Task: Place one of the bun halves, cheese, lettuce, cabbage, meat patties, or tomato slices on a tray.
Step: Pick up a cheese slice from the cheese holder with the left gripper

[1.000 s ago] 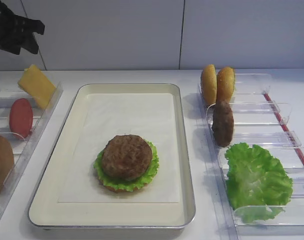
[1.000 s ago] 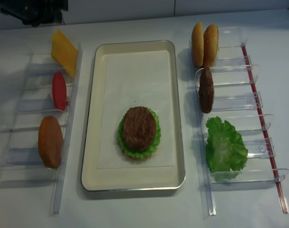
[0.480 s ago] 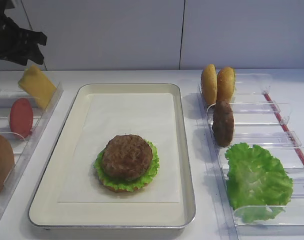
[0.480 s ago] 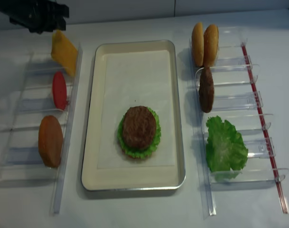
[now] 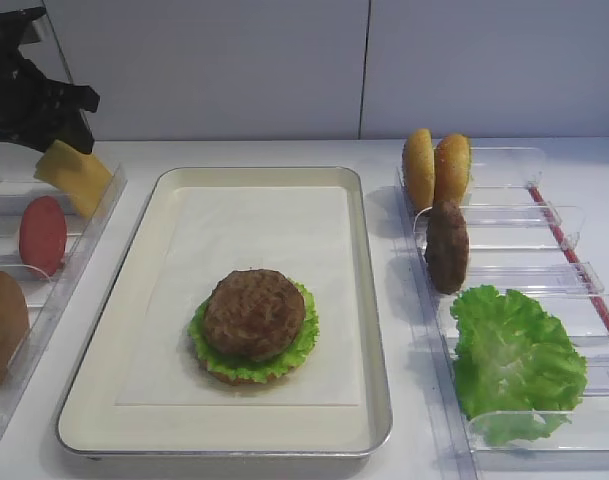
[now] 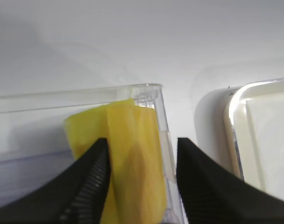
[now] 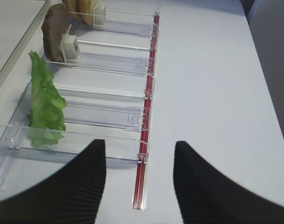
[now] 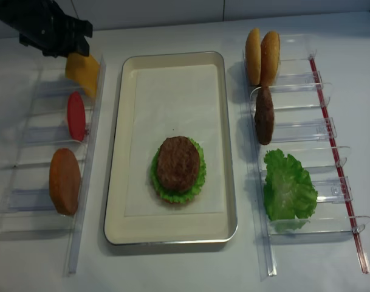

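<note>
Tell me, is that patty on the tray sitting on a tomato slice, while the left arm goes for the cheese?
Not tomato: the exterior high view shows the patty on the tray resting on lettuce. The left gripper does straddle the cheese.

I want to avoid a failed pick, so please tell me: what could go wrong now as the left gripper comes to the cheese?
1. The cheese leans against the clear bin wall; one finger of the left gripper might strike that wall.
2. The slice is thin and looks bent between the open jaws, so it may fold or slip on closing.
3. The tray holds a patty on lettuce; a tilted slice could land off-centre.
</note>
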You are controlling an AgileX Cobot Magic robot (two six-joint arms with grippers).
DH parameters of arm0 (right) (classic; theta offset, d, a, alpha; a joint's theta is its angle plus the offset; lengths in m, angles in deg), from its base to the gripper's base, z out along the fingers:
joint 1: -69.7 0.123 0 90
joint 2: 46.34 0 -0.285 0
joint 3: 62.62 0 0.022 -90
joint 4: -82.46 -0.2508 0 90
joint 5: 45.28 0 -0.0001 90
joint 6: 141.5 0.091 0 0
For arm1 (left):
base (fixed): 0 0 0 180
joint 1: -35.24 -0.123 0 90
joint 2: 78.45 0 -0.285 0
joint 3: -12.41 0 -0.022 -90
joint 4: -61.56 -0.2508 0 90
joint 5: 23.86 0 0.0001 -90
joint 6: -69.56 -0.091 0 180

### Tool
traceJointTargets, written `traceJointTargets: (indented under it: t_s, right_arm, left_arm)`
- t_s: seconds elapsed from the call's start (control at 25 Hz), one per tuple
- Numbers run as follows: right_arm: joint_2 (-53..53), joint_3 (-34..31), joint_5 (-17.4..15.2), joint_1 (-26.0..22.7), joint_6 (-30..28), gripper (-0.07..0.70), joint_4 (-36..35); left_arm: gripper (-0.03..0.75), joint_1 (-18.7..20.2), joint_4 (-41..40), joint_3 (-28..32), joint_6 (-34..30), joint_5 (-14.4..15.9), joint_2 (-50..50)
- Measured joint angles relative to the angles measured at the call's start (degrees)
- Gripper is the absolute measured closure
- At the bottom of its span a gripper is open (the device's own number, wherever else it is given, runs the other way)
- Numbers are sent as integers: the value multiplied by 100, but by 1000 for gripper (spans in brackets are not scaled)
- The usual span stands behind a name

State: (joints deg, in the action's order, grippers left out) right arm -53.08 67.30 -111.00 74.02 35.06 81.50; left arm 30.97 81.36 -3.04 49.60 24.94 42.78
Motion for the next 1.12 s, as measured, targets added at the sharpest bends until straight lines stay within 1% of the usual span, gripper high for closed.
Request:
traceJointTargets:
  t_s: [0.2, 0.28, 0.4, 0.68, 0.76, 1.0, 1.12]
  right_arm:
    - [0, 0, 0, 0, 11, 263, 0]
    - [0, 0, 0, 0, 11, 263, 0]
    - [0, 0, 0, 0, 19, 263, 0]
    - [0, 0, 0, 0, 19, 263, 0]
    - [0, 0, 0, 0, 19, 263, 0]
    - [0, 0, 0, 0, 33, 263, 0]
    - [0, 0, 0, 0, 33, 263, 0]
  left_arm:
    - [423, 0, 23, 0, -14, 45, 0]
    - [447, 0, 23, 0, -14, 45, 0]
    - [509, 0, 23, 0, -14, 56, 0]
    - [722, 0, 23, 0, -23, 56, 0]
    - [734, 0, 23, 0, -23, 56, 0]
    - [736, 0, 23, 0, -23, 67, -27]
    - [736, 0, 12, 0, -27, 67, -220]
